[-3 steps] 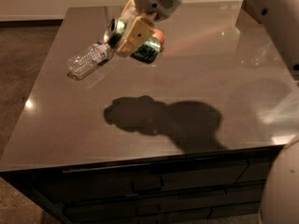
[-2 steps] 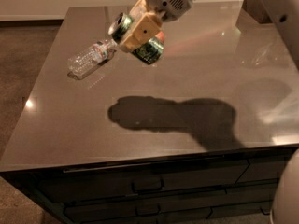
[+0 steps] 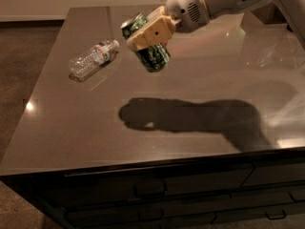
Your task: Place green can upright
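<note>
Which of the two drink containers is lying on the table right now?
The clear water bottle, on its side at the left of the table. The green can is off the surface, tilted, gripped in the hand above the table.

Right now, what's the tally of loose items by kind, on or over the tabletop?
Drink cans: 1, the green can, held tilted above the tabletop in the gripper, which is over the far middle of the top.
Plastic bottles: 1, the clear water bottle, lying on its side at the far left.
Round items: 1, orange-red, behind the gripper.
Total: 3
</note>
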`<state>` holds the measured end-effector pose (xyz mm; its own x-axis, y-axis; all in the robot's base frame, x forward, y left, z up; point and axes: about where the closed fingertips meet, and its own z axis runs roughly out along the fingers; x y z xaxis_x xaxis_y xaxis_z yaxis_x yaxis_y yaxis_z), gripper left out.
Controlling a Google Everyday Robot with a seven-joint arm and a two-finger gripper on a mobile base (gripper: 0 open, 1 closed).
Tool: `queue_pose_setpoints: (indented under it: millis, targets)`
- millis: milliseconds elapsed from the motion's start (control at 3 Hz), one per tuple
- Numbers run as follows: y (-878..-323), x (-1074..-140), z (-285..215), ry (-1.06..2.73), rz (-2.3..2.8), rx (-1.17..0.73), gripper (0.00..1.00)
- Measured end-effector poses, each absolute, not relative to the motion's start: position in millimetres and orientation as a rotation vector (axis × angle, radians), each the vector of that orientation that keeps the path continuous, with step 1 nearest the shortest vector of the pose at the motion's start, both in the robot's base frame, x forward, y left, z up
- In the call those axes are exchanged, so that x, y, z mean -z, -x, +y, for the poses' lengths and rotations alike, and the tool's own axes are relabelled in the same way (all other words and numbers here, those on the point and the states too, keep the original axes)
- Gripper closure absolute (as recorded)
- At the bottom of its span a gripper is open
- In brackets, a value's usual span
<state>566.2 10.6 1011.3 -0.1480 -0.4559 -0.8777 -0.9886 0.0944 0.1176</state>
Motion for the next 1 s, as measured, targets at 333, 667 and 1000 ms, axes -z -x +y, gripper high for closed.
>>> queue_pose_setpoints:
  millis: [333,667,1000]
  targets:
    - [-566,-1000,10,1.35,1.652,-1.032,1.0]
    - [-562,-983,14,1.28,1.578,-1.038,1.0]
    - [-556,-969,20,1.22,1.509,-1.037,1.0]
